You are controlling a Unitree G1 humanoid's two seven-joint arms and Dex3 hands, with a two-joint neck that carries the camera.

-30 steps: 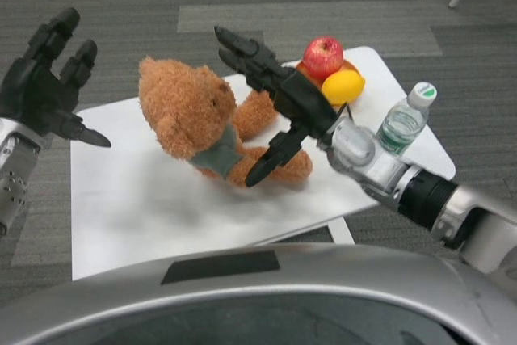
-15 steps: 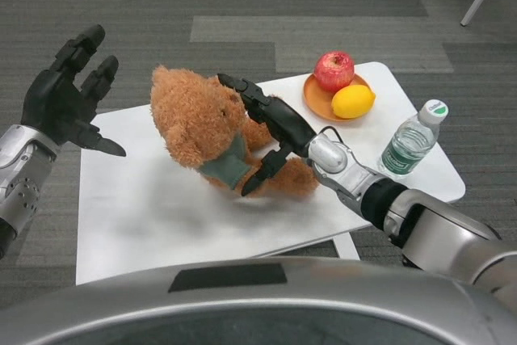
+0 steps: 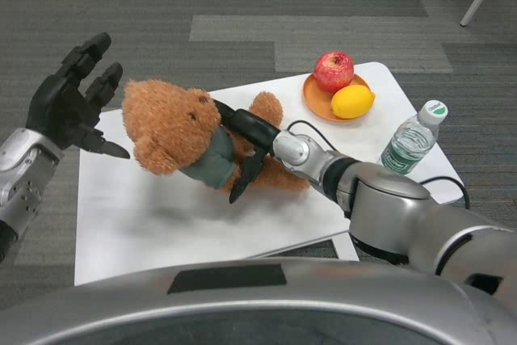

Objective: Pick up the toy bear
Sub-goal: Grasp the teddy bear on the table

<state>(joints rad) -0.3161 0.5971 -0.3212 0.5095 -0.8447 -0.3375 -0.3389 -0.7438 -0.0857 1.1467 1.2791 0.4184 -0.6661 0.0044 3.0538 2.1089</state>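
On the white tabletop (image 3: 161,216), near its middle, I have the fuzzy brown toy bear in a grey-green vest (image 3: 190,139) leaning back toward my left side. My right hand (image 3: 242,147) is tucked against its chest and belly, one finger reaching over the vest and another pointing down in front; whether the fingers truly clamp the plush I cannot tell, since the bear hides part of them. My left hand (image 3: 71,103) hangs spread and empty just beside the bear's head, apart from it, placed, I judge, to close in from the other side for a two-sided hold. Compared with half a second ago, the bear has tipped and slid toward that left hand, and my right arm has pushed further in, the forearm now filling more of the view.
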